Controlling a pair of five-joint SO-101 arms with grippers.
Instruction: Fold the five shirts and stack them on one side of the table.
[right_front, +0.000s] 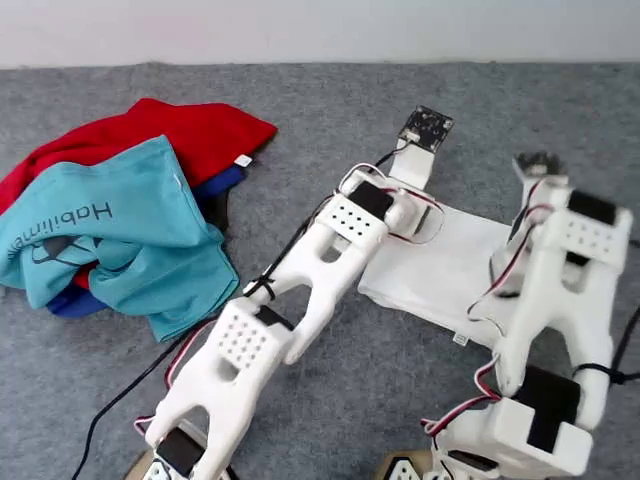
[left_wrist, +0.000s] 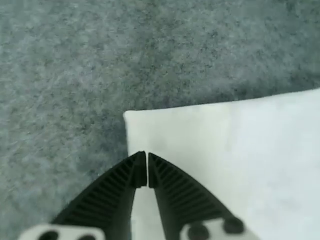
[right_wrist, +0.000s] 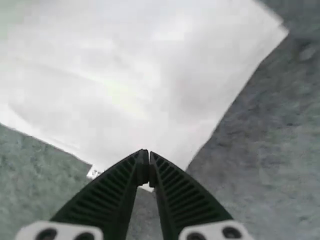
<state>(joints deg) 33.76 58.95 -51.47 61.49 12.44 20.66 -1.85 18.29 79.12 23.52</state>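
A white shirt (right_front: 440, 270) lies flat and folded to a rough rectangle on the grey felt worktop (right_front: 400, 400), right of centre in the high view, partly under both arms. A small label (right_front: 460, 340) sticks out at its lower edge.

The left arm (right_front: 320, 260) stretches from the lower left of the frame up to the shirt's upper left end. In its wrist view the left tool (left_wrist: 146, 172) is clenched, jaws pressed together with only a hairline between the ribbed fingers (left_wrist: 117, 192). Its tips sit over the white cloth just inside a corner of the shirt (left_wrist: 225, 150). I cannot tell whether they pinch any fabric.

The right arm (right_front: 560, 290) stands at the right side of the frame, over the shirt's right end. The right tool (right_wrist: 148, 170) is likewise clenched, tips meeting at the shirt's edge (right_wrist: 150, 85), just beside the label (right_wrist: 92, 173). Here too it is unclear whether cloth is caught.

The other shirts lie in a loose, unfolded heap at the left of the high view, well apart from the white one. A teal shirt (right_front: 130, 230) is on top, a red shirt (right_front: 170, 130) is beneath and behind it, a blue shirt (right_front: 220, 183) peeks out between them, and a dark garment (right_front: 212, 208) shows just below the blue.
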